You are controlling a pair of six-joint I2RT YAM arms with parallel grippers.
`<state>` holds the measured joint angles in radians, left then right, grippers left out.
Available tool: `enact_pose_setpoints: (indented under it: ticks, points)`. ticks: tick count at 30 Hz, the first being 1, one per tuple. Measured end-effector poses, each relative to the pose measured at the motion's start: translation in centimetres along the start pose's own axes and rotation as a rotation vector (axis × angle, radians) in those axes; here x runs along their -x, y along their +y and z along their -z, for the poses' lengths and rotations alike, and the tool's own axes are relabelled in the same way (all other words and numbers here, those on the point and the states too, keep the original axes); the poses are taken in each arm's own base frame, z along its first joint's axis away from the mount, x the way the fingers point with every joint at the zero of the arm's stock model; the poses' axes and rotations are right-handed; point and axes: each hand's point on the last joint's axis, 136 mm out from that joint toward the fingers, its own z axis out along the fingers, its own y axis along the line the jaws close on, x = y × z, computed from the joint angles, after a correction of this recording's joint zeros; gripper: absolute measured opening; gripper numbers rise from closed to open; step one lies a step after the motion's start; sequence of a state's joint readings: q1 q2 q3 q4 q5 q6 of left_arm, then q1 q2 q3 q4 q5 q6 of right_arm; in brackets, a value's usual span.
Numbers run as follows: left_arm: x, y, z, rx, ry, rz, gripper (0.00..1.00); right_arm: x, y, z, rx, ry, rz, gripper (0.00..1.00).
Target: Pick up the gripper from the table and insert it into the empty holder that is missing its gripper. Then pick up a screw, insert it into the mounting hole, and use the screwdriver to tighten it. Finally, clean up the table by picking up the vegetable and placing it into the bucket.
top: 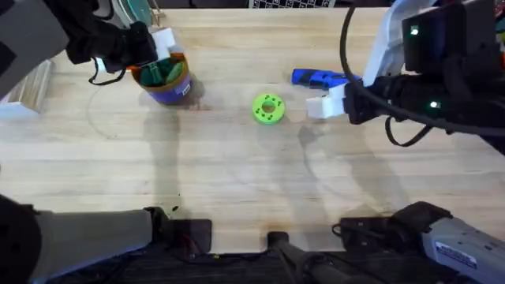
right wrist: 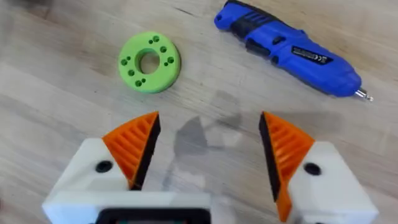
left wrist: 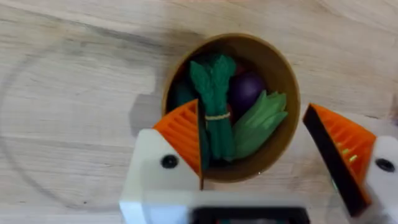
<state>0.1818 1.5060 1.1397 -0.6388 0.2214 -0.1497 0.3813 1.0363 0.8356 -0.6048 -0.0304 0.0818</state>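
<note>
**Vegetable over the bucket, left gripper spread above it**

Nearest the overhead camera are the two arm bases at 6 o'clock, dark against the table (top: 237, 181). Going from left to right: at about 10 o'clock the left gripper (top: 162, 49) hangs directly over the bucket (top: 175, 88). Its wrist view looks straight down into the pot, where the vegetable (left wrist: 214, 102), a dark green leafy bundle tied at the middle, lies among a purple piece and lighter green leaves. The orange pads (left wrist: 183, 134) stand apart; one is beside the bundle's stem, the other well clear, so the left gripper reads as released, not clenched on anything. Whether that near pad touches the stem I cannot tell.

At the table's centre sits the lime-green disc (top: 268, 108). Toward 2 o'clock the right gripper (top: 322, 104) points at the disc, fingers spread and empty, hovering over bare wood. Just behind it lies the screwdriver (top: 319, 77), its long axis running across the table, bit end away from the disc in the wrist view.

Judging by this layout, the last step looks all but done: the vegetable is inside the bucket's rim, straight below the left gripper, its long axis lined up between the pads. The left arm is by far the nearer; what remains is probably only to lift clear.
</note>
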Motion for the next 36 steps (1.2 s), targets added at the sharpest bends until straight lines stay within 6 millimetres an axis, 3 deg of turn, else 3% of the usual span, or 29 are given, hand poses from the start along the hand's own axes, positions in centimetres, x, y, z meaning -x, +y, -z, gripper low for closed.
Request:
enact_pose_setpoints:
  ticks: [5, 10, 13, 16, 20, 25, 32, 36]
  points:
    - [1.5, -0.9, 2.9, -0.013, -0.08, -0.079, 0.986, 0.0, 0.0, 0.0, 0.0, 0.002, -0.002, 0.952]
    - [4.4, -3.9, 10.5, -0.076, -0.285, -0.162, 0.987, -0.6, 0.0, 1.2, -0.003, 0.038, -0.01, 0.952]
    - [3.5, -6.5, 14.8, -0.138, -0.354, -0.247, 0.987, 0.8, 0.3, 3.4, 0.001, -0.006, -0.008, 0.95]
    - [0.5, -9.7, 17.2, -0.212, -0.34, -0.387, 0.987, 2.5, 0.6, 5.8, 0.007, -0.071, -0.008, 0.951]
    - [-3.5, -12.1, 18.4, -0.289, -0.274, -0.529, 0.987, 3.1, 0.8, 7.8, 0.011, -0.119, -0.008, 0.952]
    - [-7.0, -12.7, 18.5, -0.324, -0.168, -0.593, 0.987, 2.5, 0.8, 9.3, 0.013, -0.142, -0.007, 0.952]
    - [-7.8, -12.7, 18.4, -0.331, -0.138, -0.611, 0.985, 2.7, 1.0, 12.1, 0.023, -0.246, 0.0, 0.952]
    - [-7.8, -12.7, 18.4, -0.331, -0.139, -0.613, 0.986, 2.7, 1.0, 12.6, 0.024, -0.264, 0.001, 0.95]
